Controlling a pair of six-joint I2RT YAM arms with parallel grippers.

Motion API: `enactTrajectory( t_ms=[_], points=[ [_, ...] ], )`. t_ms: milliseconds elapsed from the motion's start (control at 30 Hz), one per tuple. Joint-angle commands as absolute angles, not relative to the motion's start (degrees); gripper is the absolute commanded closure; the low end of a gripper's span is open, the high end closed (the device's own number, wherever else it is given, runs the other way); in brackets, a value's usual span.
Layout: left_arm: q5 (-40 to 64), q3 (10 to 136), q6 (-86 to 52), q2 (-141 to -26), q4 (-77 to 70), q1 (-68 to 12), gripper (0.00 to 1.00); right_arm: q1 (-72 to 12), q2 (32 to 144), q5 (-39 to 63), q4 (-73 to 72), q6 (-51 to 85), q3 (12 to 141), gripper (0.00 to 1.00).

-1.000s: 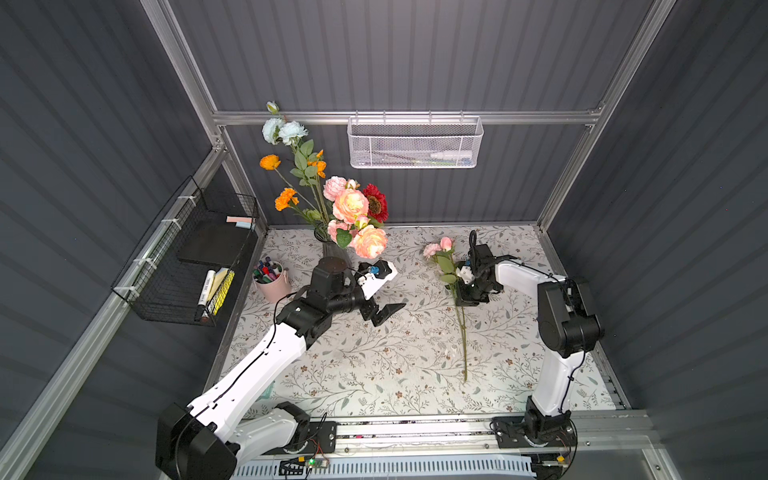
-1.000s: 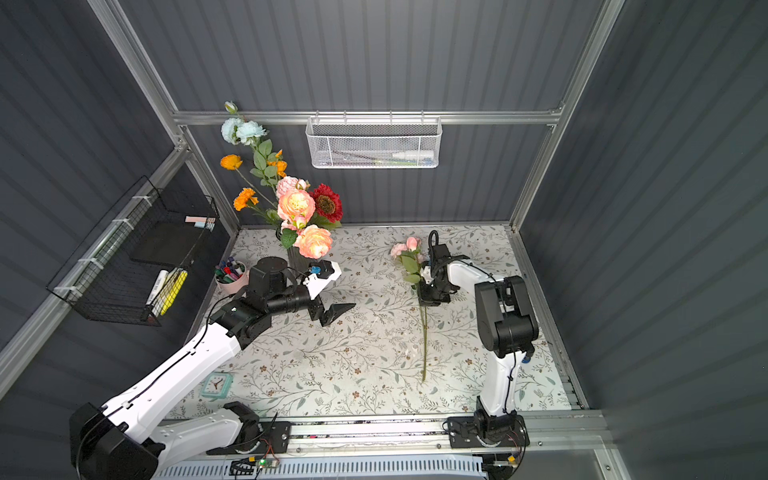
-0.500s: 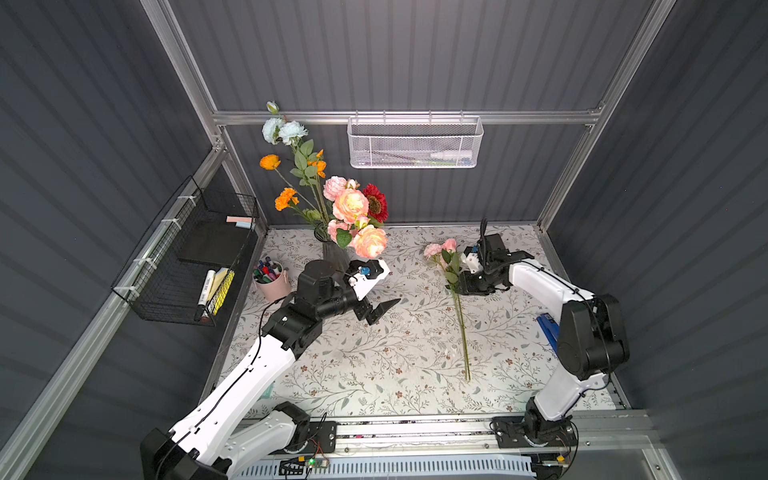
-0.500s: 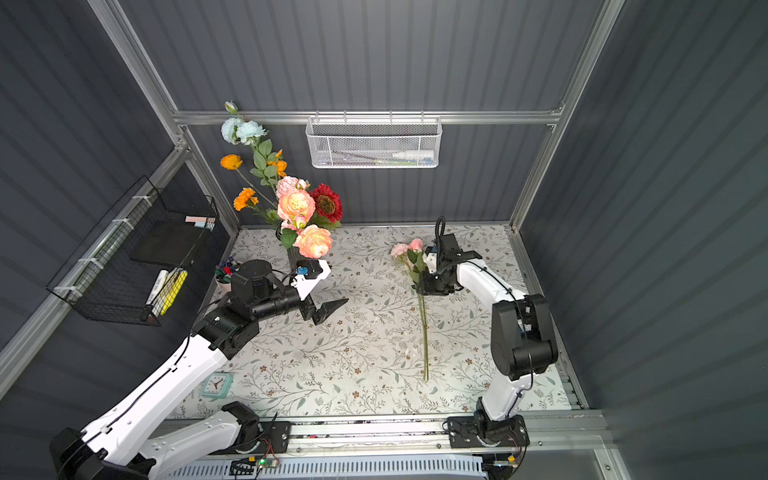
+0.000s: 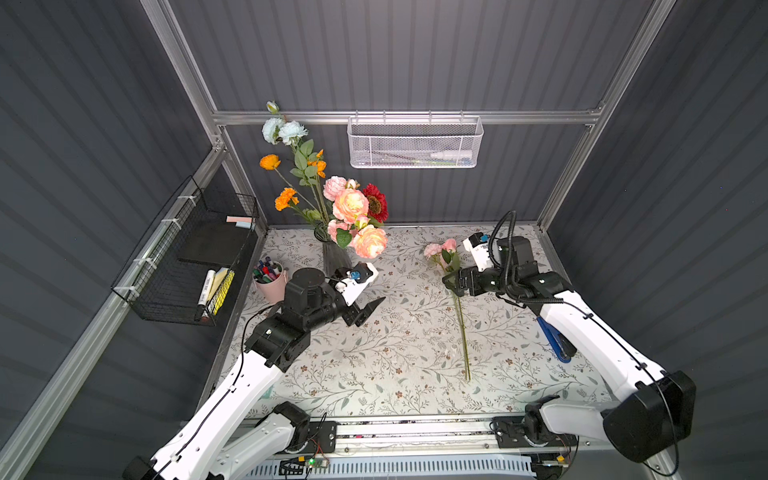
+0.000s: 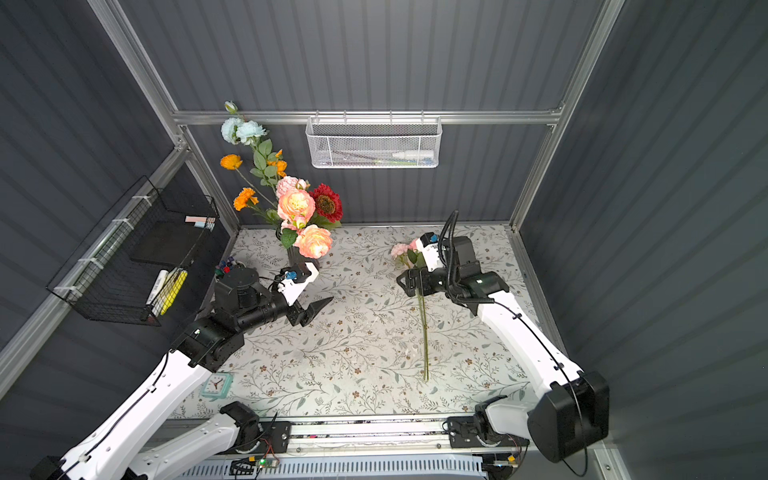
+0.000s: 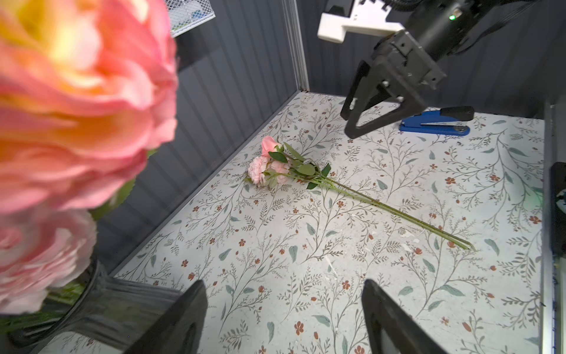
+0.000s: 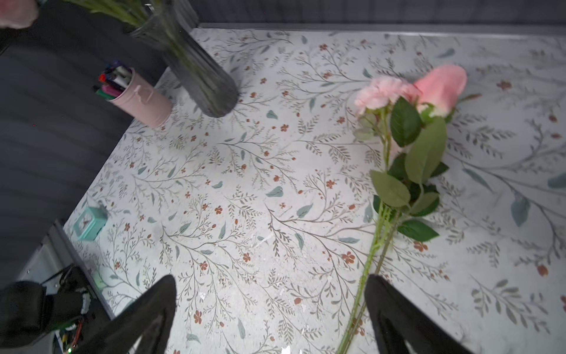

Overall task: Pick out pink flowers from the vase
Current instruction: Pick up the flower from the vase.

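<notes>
Loose pink stems (image 5: 460, 320) are lying along the bench (image 5: 395, 357), well right of the vase (image 5: 334, 259), under the released right hand (image 5: 452, 284); the left hand (image 5: 371, 310), spread and empty, is hovering just beside the vase, nearer its upright pink flowers (image 5: 351, 205) behind.

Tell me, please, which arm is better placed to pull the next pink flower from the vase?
Left. The left hand, open, sits right beside the vase, close to the pink flowers in it. The right hand, also open, hovers across the table over the pink stems lying there, away from the vase.
</notes>
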State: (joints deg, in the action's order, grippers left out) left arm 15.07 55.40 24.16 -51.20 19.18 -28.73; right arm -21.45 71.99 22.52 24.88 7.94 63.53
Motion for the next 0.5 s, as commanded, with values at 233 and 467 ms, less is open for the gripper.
enactTrajectory(
  t_ms=[233, 467],
  points=[
    [2.46, 49.26, 21.98, -42.24, 14.92, -28.20, 0.22, -31.99, 66.02, 26.49, 11.24, 11.67, 57.34, 0.01],
    [20.04, 46.33, 19.11, -45.28, 8.36, -9.17, 0.22, -34.82, 66.39, 27.86, 5.10, 13.67, 54.25, 0.01]
  ],
)
